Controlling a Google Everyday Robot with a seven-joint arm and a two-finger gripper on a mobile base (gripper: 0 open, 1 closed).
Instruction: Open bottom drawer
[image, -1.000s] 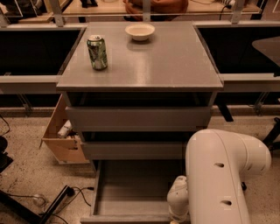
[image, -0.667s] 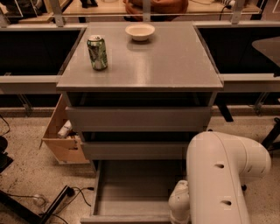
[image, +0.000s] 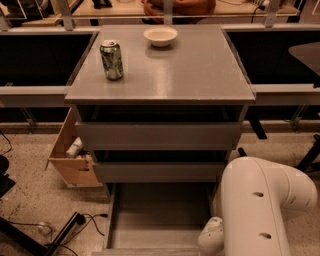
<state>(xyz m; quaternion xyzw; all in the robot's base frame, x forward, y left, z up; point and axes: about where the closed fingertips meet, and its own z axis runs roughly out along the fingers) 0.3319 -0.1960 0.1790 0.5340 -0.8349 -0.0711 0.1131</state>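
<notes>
The bottom drawer (image: 160, 215) stands pulled out at 6 o'clock in the view, its plain grey tray lying open to the camera and its front reaching the lower edge. It is the lowest of three grey drawers in one cabinet: above it sit the middle drawer front (image: 160, 171) and the top drawer front (image: 157, 136), each with a dark gap over it. On the cabinet top (image: 200, 70) stand two things: one green can (image: 111, 60), upright at 11 o'clock, and one white bowl (image: 160, 36) at 12 o'clock, well apart from the can. One white robot arm (image: 255, 205) fills the 5 o'clock corner, its rounded lower end just beside the open drawer's right side. The gripper is out of view past the bottom edge there, so its grip cannot be told. One open cardboard box (image: 70, 165) leans against the cabinet's left side at 8 o'clock, and black cables (image: 75, 222) lie on the speckled floor at 7 o'clock.
</notes>
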